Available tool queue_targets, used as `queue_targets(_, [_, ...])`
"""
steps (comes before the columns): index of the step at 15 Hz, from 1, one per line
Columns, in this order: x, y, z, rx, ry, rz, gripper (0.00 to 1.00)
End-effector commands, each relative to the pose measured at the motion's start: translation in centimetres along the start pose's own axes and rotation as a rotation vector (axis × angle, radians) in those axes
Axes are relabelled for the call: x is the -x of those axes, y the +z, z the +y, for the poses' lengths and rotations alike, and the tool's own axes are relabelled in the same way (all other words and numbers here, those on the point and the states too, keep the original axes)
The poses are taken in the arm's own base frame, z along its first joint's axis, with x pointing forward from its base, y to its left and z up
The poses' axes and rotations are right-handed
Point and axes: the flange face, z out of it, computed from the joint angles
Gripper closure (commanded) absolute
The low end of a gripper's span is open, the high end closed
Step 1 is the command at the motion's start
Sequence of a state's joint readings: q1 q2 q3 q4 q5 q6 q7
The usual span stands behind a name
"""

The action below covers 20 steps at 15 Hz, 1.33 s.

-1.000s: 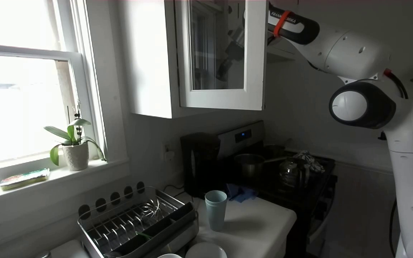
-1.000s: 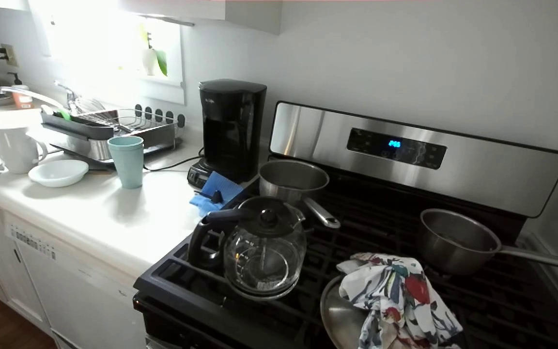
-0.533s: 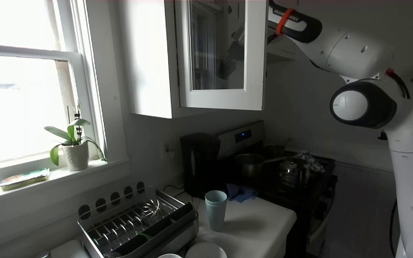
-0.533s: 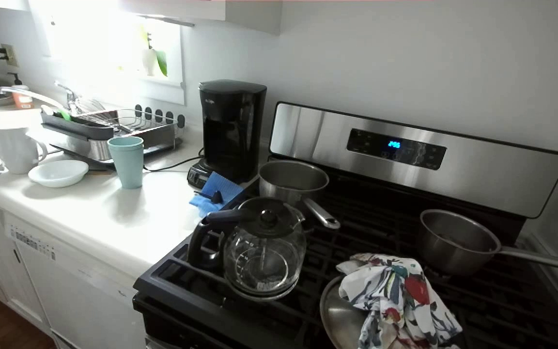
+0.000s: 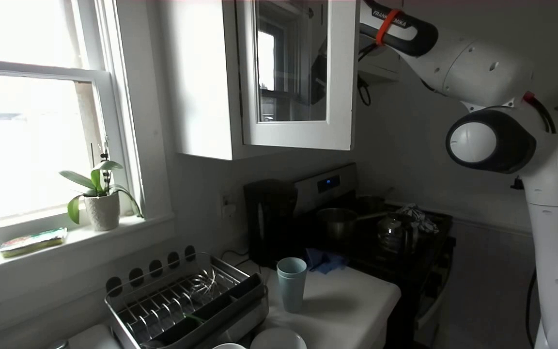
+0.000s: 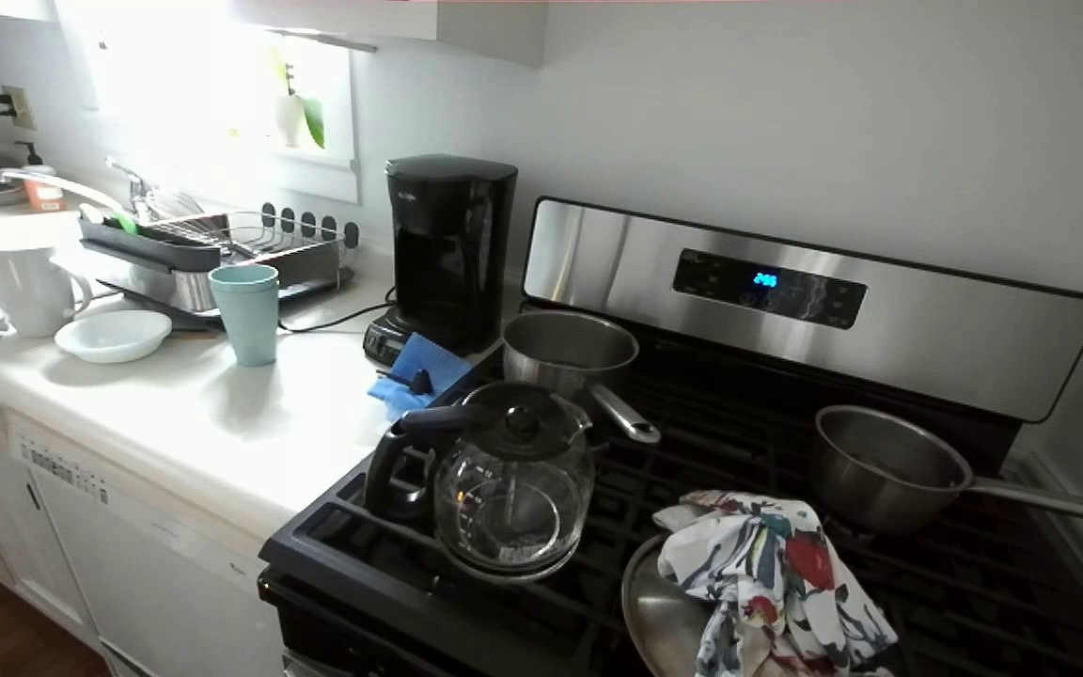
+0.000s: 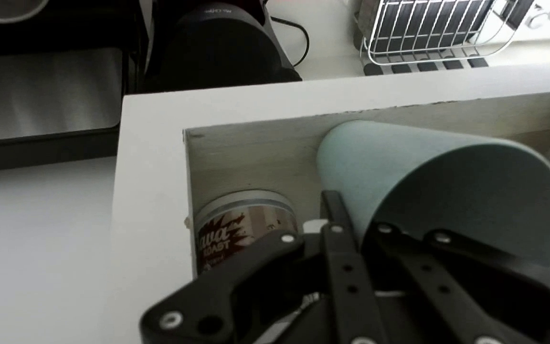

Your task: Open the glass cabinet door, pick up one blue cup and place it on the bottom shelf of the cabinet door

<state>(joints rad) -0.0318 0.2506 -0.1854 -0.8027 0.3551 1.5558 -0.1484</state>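
Observation:
The glass cabinet door (image 5: 341, 97), white-framed with one pane, stands swung open in an exterior view. A pale light-blue cup (image 7: 375, 148) is inside the cabinet in the wrist view. My gripper (image 7: 360, 231) is shut on its side wall, one finger outside and one inside the mouth. The cup is tilted, its base towards the bottom shelf (image 7: 256, 165) and its mouth towards the camera. I cannot tell whether its base touches. The door hides most of my hand in that exterior view. Another blue cup (image 5: 292, 286) stands upright on the counter, also in an exterior view (image 6: 248, 320).
A coffee can (image 7: 246, 224) stands beside the held cup, on the shelf. The cabinet's white frame edge (image 7: 155, 143) borders it. Below are a coffee maker (image 6: 452, 244), a dish rack (image 5: 187, 300), a glass carafe (image 6: 513, 498) and two pots (image 6: 570, 343) on the stove.
The door's free edge has shifted slightly to the left in an exterior view. The arm has moved a little to the right. A hanging cable now shows past the door edge. The counter cup has not moved.

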Motion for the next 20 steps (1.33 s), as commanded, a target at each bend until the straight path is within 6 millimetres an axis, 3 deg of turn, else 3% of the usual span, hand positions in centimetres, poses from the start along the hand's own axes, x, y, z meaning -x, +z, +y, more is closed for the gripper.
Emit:
queue_targets(1, [0.04,0.44,0.51,-0.037,0.114,-0.032,0.99])
queue_targets(7, [-0.42,1.31,0.97,-0.063,0.253,-0.031,0.99])
queue_targets(15, [-0.33,0.93,0.76,-0.055,0.234,-0.012,0.96])
queue_targets(16, [-0.24,0.82,0.73,-0.055,0.225,-0.016,0.71])
queue_targets(18, [-0.21,0.69,0.65,-0.055,0.212,-0.016,0.64])
queue_targets(20, [-0.38,0.67,0.6,-0.055,0.191,-0.003,0.49])
